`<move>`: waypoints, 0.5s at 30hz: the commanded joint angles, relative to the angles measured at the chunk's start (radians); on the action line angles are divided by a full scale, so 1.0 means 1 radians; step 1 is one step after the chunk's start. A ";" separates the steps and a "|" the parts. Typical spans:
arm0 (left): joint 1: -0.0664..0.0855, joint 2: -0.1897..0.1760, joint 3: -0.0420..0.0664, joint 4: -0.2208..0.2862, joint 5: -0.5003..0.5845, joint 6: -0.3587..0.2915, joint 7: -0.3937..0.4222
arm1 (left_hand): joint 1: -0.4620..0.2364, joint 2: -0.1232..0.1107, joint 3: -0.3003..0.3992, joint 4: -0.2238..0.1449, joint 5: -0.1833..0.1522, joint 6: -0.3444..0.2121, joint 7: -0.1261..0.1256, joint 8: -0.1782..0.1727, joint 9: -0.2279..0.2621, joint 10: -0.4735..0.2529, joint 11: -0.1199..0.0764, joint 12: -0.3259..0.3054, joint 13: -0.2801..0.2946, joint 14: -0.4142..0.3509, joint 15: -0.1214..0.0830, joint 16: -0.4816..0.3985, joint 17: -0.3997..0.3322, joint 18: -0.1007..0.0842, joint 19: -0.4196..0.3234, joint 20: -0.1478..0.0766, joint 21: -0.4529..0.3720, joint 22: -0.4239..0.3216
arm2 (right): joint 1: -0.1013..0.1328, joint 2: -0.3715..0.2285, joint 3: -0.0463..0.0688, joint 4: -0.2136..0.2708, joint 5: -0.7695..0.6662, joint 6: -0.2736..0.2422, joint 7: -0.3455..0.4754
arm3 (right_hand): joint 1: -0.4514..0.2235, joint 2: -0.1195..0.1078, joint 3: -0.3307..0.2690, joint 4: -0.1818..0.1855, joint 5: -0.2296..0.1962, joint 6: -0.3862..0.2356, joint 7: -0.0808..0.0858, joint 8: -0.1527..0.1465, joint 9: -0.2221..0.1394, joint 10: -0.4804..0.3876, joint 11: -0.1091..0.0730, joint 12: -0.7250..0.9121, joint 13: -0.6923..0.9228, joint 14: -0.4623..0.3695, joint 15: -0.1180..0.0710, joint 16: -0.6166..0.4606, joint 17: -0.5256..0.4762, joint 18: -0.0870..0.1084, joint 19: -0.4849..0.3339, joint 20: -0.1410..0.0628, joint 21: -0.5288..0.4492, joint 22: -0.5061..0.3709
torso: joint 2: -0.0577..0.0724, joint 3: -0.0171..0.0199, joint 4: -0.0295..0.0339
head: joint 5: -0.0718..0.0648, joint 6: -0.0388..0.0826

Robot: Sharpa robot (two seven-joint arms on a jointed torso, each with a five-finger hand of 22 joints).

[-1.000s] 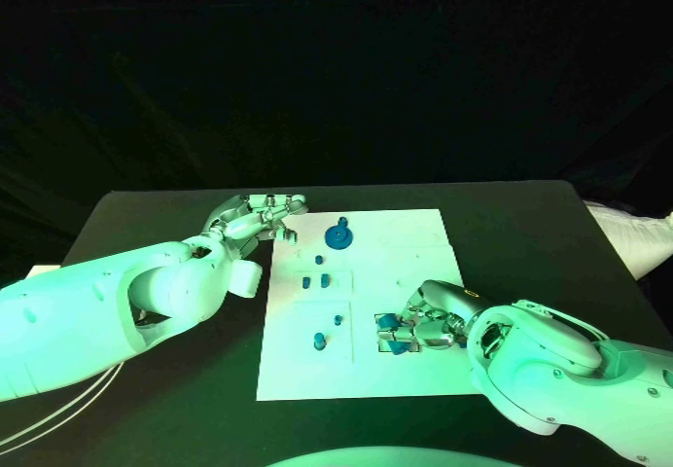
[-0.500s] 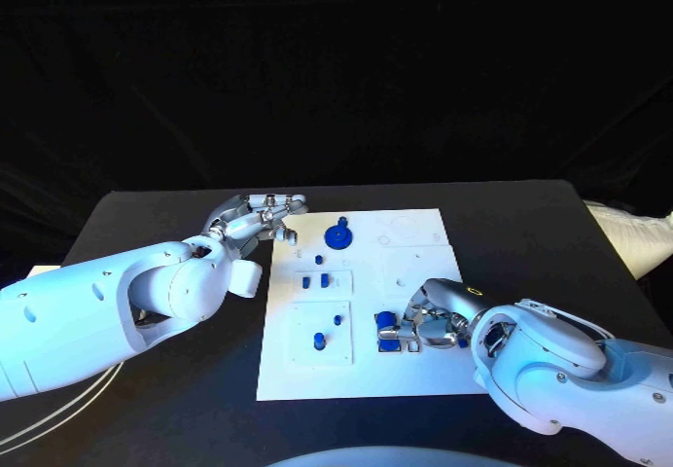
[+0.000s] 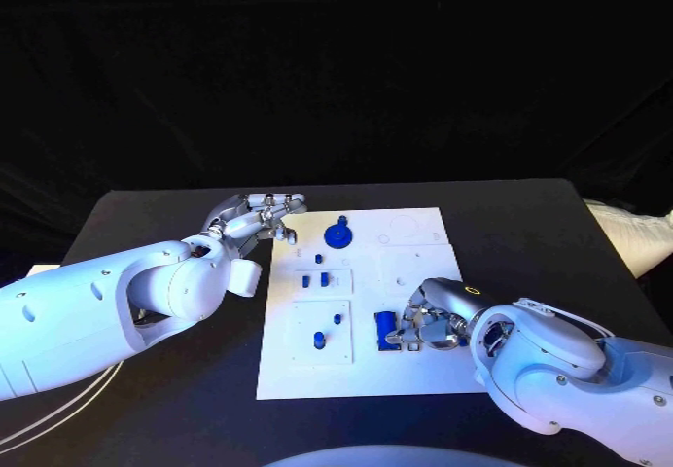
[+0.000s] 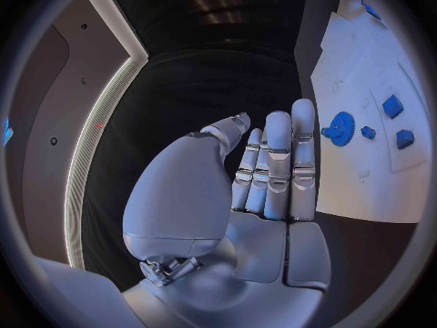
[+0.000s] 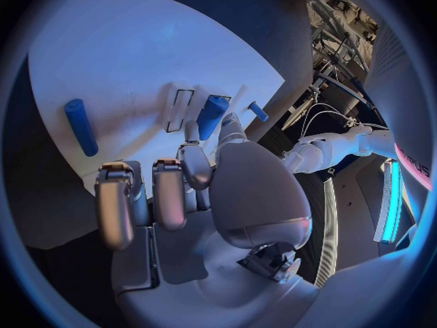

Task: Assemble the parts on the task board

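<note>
Right hand (image 3: 435, 326) shifted over task board (image 3: 421, 375) | grip on blue part (image 3: 384, 325) unclear | left hand (image 3: 260, 216) empty, fingers straight

I've got the black table (image 3: 519, 209) spreading out under and beyond both hands. Behind it I see a dark backdrop (image 3: 336, 88), well past the left hand.

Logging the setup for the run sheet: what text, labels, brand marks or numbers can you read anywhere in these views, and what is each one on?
No text can be read in full.
Pink letters on the white casing at the edge of the right wrist view: cut off, unreadable.
Task board: thin printed outlines, no words.
Blue gear: no marking.
Left hand and right hand: no labels.
</note>
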State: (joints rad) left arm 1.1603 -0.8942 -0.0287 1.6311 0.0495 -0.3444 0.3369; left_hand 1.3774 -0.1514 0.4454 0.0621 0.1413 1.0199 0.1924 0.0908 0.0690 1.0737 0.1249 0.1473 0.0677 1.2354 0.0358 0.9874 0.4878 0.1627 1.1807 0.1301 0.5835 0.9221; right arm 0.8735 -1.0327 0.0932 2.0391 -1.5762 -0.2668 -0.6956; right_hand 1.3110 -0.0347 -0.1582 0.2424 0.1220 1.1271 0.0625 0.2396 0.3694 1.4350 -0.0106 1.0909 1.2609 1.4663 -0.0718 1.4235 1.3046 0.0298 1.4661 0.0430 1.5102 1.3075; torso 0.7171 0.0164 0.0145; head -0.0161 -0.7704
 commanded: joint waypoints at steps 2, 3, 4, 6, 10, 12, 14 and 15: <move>0.000 0.001 0.000 0.003 0.004 0.018 0.004 | -0.004 0.006 -0.006 -0.002 -0.005 -0.006 0.004 0.007 -0.001 -0.007 0.000 0.006 -0.001 -0.006 -0.002 0.000 -0.001 0.019 -0.002 0.002 -0.007 -0.001 | -0.001 0.007 0.000 -0.008 -0.038 0.026 -0.021 | 0.019 0.010 0.001 -0.005 -0.001 0.003 -0.006 0.006 0.002 0.001 -0.008 0.003 0.000 0.059 -0.009 -0.001 0.002 -0.005 0.036 -0.008 -0.002 0.180 | 0.000 -0.0008 0.0010 | -0.001 -0.001; 0.000 0.001 0.000 0.003 0.004 0.018 0.004 | -0.004 0.006 -0.006 -0.002 -0.005 -0.006 0.004 0.007 -0.001 -0.007 0.000 0.006 -0.001 -0.006 -0.002 0.000 -0.001 0.019 -0.002 0.002 -0.007 -0.001 | -0.001 0.008 0.000 -0.009 -0.039 0.025 -0.021 | 0.018 0.010 0.001 -0.004 -0.001 0.003 -0.006 0.006 0.002 0.002 -0.008 0.003 0.000 0.059 -0.009 -0.001 0.001 -0.005 0.036 -0.008 -0.002 0.180 | 0.000 -0.0007 0.0011 | -0.001 -0.001; 0.000 0.001 0.000 0.003 0.004 0.018 0.004 | -0.004 0.006 -0.006 -0.002 -0.005 -0.006 0.004 0.007 -0.001 -0.007 0.000 0.006 -0.001 -0.006 -0.002 0.000 -0.001 0.019 -0.002 0.002 -0.007 -0.001 | -0.001 0.009 0.000 -0.010 -0.039 0.023 -0.020 | 0.017 0.012 0.001 -0.003 -0.001 0.003 -0.006 0.007 0.003 0.002 -0.008 0.003 0.000 0.059 -0.009 -0.001 0.001 -0.005 0.036 -0.008 -0.002 0.180 | 0.000 -0.0006 0.0014 | -0.001 -0.001; 0.000 0.000 0.000 0.003 0.004 0.018 0.004 | -0.004 0.006 -0.006 -0.002 -0.005 -0.006 0.004 0.007 -0.001 -0.007 0.000 0.006 -0.001 -0.006 -0.002 0.000 -0.001 0.019 -0.002 0.002 -0.007 -0.001 | -0.001 0.007 0.000 -0.009 -0.040 0.015 -0.017 | 0.015 0.014 -0.001 0.000 0.000 0.003 -0.006 0.007 0.004 0.002 -0.008 0.003 0.001 0.059 -0.008 -0.001 0.001 -0.005 0.036 -0.008 -0.003 0.180 | 0.000 -0.0006 0.0005 | -0.001 -0.001; 0.000 -0.001 0.000 0.003 0.004 0.018 0.003 | -0.004 0.006 -0.006 -0.002 -0.005 -0.006 0.004 0.007 -0.001 -0.007 0.000 0.006 -0.001 -0.006 -0.002 0.000 -0.001 0.019 -0.002 0.002 -0.007 -0.001 | -0.002 -0.007 0.000 0.002 -0.029 -0.025 0.000 | 0.003 0.018 -0.010 0.014 0.014 -0.002 -0.004 0.004 0.005 0.003 -0.007 0.004 0.003 0.058 -0.008 -0.002 0.000 -0.005 0.036 -0.007 -0.003 0.180 | -0.001 0.0000 -0.0017 | -0.001 0.000; 0.000 -0.001 0.000 0.003 0.004 0.019 0.003 | -0.004 0.006 -0.006 -0.002 -0.005 -0.006 0.004 0.007 -0.001 -0.007 0.000 0.006 -0.001 -0.006 -0.002 0.000 -0.001 0.019 -0.002 0.002 -0.007 -0.001 | -0.002 -0.024 0.000 0.012 -0.013 -0.052 0.015 | 0.001 0.019 -0.015 0.020 0.025 -0.011 -0.002 -0.002 0.004 0.002 -0.005 0.002 0.003 0.058 -0.007 -0.004 -0.003 -0.004 0.034 -0.007 -0.005 0.177 | -0.002 0.0004 -0.0018 | -0.002 0.000; 0.000 -0.002 0.000 0.003 0.004 0.019 0.003 | -0.004 0.006 -0.006 -0.002 -0.005 -0.006 0.004 0.007 -0.001 -0.007 0.000 0.006 -0.001 -0.006 -0.002 0.000 -0.001 0.019 -0.002 0.002 -0.007 -0.001 | -0.001 -0.052 0.000 0.026 0.016 -0.076 0.033 | 0.006 0.021 -0.017 0.022 0.041 -0.032 0.005 -0.017 0.000 0.000 0.000 -0.001 0.003 0.057 -0.003 -0.006 -0.005 -0.004 0.033 -0.005 -0.006 0.176 | -0.002 0.0004 -0.0025 | -0.004 0.000; 0.000 -0.002 0.000 0.003 0.004 0.018 0.003 | -0.004 0.006 -0.006 -0.002 -0.005 -0.006 0.004 0.007 -0.001 -0.007 0.000 0.006 -0.001 -0.006 -0.002 0.000 -0.001 0.019 -0.002 0.002 -0.007 -0.001 | 0.000 -0.067 0.000 0.033 0.032 -0.084 0.042 | 0.012 0.023 -0.018 0.022 0.051 -0.041 0.009 -0.024 -0.002 -0.001 0.003 -0.004 0.002 0.057 -0.001 -0.006 -0.005 -0.004 0.033 -0.003 -0.006 0.176 | -0.002 0.0000 -0.0029 | -0.004 0.001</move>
State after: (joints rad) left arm 1.1601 -0.8963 -0.0289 1.6316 0.0495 -0.3438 0.3361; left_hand 1.3774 -0.1514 0.4454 0.0621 0.1413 1.0199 0.1925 0.0908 0.0691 1.0738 0.1249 0.1473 0.0677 1.2355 0.0358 0.9874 0.4879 0.1628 1.1807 0.1301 0.5835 0.9222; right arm 0.8732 -1.0882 0.0934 2.0631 -1.5828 -0.2948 -0.6877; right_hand 1.3172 -0.0190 -0.1752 0.2592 0.1673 1.0916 0.0689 0.2199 0.3696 1.4357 -0.0112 1.0892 1.2632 1.4664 -0.0715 1.4235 1.3004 0.0298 1.4661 0.0431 1.5102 1.3074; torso 0.7156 0.0162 0.0130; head -0.0188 -0.7704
